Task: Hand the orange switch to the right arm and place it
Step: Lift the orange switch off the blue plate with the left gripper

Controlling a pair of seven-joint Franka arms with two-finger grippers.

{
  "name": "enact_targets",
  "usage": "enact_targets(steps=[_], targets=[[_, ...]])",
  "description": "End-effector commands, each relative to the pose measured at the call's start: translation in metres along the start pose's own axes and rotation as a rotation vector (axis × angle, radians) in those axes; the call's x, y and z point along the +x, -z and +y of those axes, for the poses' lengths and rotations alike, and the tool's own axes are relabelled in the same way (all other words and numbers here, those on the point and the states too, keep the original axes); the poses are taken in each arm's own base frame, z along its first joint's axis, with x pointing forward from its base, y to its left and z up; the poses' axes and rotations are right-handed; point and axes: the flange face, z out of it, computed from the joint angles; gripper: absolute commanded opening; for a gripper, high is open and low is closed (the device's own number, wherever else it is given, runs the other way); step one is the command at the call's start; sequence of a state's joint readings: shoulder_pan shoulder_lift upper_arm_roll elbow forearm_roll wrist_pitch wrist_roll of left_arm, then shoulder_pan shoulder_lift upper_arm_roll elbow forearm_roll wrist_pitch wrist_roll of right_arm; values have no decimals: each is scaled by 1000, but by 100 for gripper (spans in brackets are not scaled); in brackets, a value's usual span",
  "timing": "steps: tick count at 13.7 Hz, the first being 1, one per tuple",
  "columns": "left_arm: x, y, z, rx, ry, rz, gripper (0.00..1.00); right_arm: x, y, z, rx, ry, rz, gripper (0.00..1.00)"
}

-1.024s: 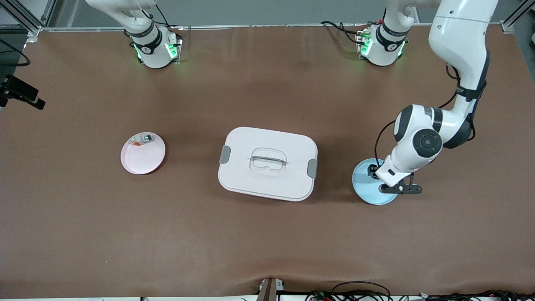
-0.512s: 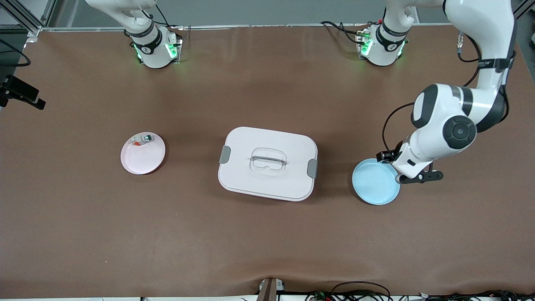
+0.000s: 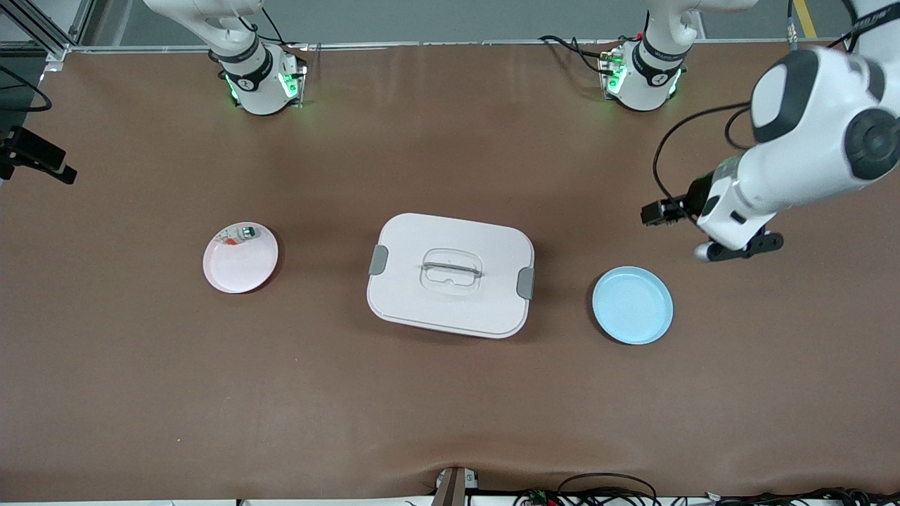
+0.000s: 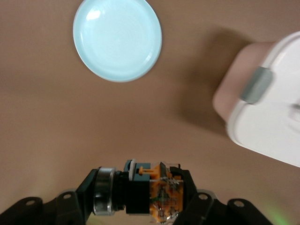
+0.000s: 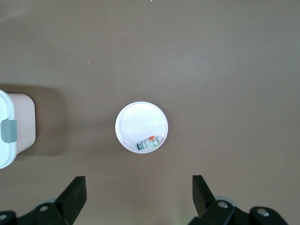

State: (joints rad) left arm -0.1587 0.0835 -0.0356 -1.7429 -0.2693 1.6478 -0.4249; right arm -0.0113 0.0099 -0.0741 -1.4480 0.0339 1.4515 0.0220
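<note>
1. The left gripper [image 4: 140, 206] is hanging in the air over bare table toward the left arm's end, clear of the blue plate [image 3: 632, 305]. Its fingers are clamping the orange switch [image 4: 147, 192], a small black piece with a silver ring at one end and a clear orange block at the other.
2. The switch is sitting sideways between the fingers, leaving its middle exposed, likely so the other arm can take hold.
3. The blue plate is lying empty on the table, beside the white lidded box [image 3: 450, 274].
4. The right gripper [image 5: 138, 197] is waiting high over the pink plate [image 5: 141, 126], its fingers spread wide and holding nothing.
5. A whitish part with a green end [image 5: 149, 143] is resting in that pink plate.
6. The handover is not yet happening; the grippers are well apart.
</note>
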Motion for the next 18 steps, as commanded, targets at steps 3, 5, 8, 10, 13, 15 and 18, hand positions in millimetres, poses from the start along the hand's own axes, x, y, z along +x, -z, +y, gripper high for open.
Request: enact_targets(steps=[3,5,8,10,13,15,18], targets=[[-36,52,34,-139,167,-56,40,-7,3,1,2,-12,9,100],[-44,64,52,-233,211,-97,40,-7,3,2,2,-15,9,100],[-60,74,86,-289,245,-99,40,-7,1,2,2,-14,5,100],[-72,77,111,-329,304,-75,40,-7,1,3,2,-16,5,100],[-91,76,149,-392,411,-78,40,-7,0,4,2,-19,3,100],[-109,67,178,-411,459,-82,40,-7,0,4,2,-19,3,100],[-133,58,213,-456,576,-106,40,-7,0,5,2,-22,3,100]])
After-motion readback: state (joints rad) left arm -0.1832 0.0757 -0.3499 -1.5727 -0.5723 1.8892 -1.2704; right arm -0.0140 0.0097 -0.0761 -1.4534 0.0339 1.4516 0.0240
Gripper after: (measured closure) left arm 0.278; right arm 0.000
